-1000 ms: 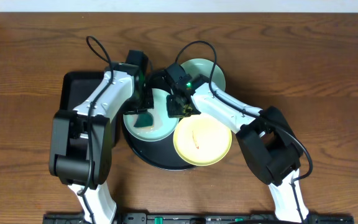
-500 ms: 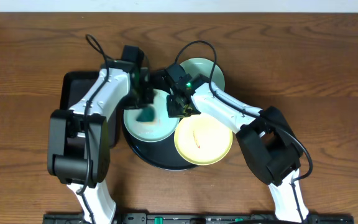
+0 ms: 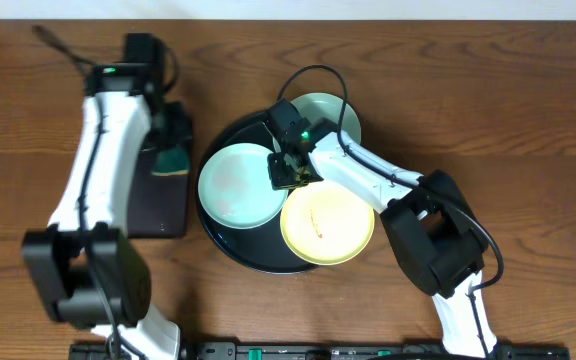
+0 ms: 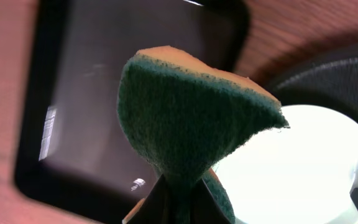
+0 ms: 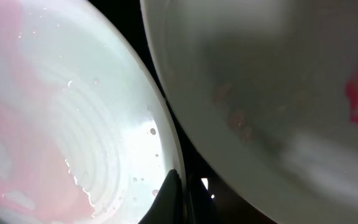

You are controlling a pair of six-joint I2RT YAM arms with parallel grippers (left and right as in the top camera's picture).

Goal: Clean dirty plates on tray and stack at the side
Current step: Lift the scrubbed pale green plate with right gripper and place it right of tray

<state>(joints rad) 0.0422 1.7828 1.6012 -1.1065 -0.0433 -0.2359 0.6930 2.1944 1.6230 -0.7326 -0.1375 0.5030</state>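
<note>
Overhead, one round tray [image 3: 248, 256] holds three plates: a mint plate [image 3: 233, 185] with the right gripper [image 3: 288, 172] at its right rim, a second mint plate [image 3: 336, 112], and one yellow plate [image 3: 326, 222]. In the left wrist view, the left gripper [image 4: 178, 202] pinches one sponge [image 4: 191, 124] above a rectangular tray [image 4: 92, 93]. In the right wrist view, the right gripper's tips sit at the mint plate's rim, and I cannot tell whether they grip it.

You're seeing the tray [image 3: 243, 250] sitting mid-frame, carrying left plate [image 3: 233, 185], lower-right plate [image 3: 326, 225], upper-right plate [image 3: 342, 113]; rectangular tray [image 3: 163, 207] lying at its left.
</note>
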